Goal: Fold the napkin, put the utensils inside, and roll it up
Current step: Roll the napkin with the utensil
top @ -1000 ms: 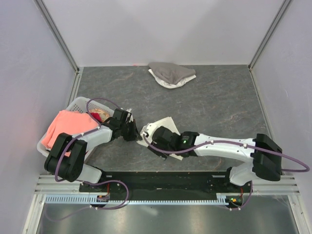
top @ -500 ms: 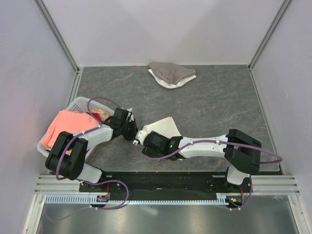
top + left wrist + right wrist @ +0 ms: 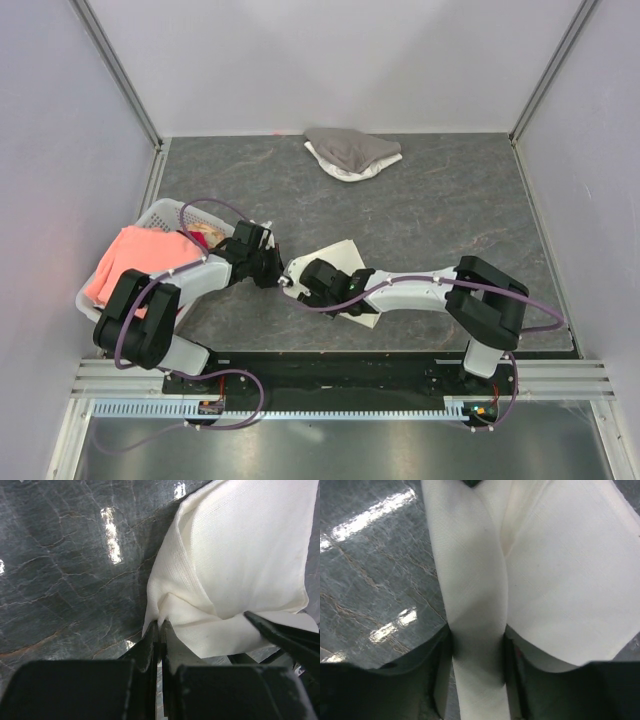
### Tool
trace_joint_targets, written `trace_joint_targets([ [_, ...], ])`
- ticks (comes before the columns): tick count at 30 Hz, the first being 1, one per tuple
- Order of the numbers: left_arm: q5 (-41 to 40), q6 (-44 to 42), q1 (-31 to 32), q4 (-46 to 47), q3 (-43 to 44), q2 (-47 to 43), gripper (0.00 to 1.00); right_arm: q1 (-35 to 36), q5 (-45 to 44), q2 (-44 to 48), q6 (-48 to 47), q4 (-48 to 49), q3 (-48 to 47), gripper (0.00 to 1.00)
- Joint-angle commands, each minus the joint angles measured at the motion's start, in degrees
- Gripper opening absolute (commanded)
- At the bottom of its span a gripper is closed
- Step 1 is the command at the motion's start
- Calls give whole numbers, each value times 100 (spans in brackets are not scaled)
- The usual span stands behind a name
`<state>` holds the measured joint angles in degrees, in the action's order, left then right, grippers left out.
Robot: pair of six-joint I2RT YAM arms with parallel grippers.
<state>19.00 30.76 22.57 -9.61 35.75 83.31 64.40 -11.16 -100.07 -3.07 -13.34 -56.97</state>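
Cream weave: the napkin, thin, soft and hemmed, lies mid-table, partly doubled over.
Left gripper: jaws pinched tight on a bunched corner of the cloth.
Right gripper: closing on a flat band of cloth between its fingers.
Fold: best done with both pinches level and taut, laying edge onto edge without dragging.
Table: dark, glossy and veined; the cloth will likely slide on it.

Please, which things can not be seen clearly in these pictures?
1. Utensils: in no view; the pink cloth and the left arm cover much of the basket.
2. Napkin: top view, its near part lies under the right arm.
3. Right end effector: right wrist view, fingers dark and blurred, so its grip on the napkin is unclear.
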Motion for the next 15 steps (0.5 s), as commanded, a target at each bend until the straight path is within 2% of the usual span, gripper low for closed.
trace_joint_targets([
  [1,-63,-255,-7,-32,11,-243,4,-129,709,-276,61,-150,63,42],
  [3,-264,-203,-7,-85,20,-402,8,-165,904,-276,96,-247,81,34],
  [4,-353,-185,-7,-137,20,-603,15,-208,1027,-276,114,-274,98,33],
  [6,-581,-150,-7,-190,-6,-833,22,-252,1333,-267,166,-318,151,30],
  [7,-669,-141,-7,-226,-67,-1077,31,-331,1449,-250,184,-318,169,30],
  [9,-828,-115,-7,-226,-164,-1360,40,-428,1826,-276,237,-327,213,29],
  [15,-881,-71,-7,-16,-857,-2415,53,-1104,3327,-548,281,-327,142,26],
])
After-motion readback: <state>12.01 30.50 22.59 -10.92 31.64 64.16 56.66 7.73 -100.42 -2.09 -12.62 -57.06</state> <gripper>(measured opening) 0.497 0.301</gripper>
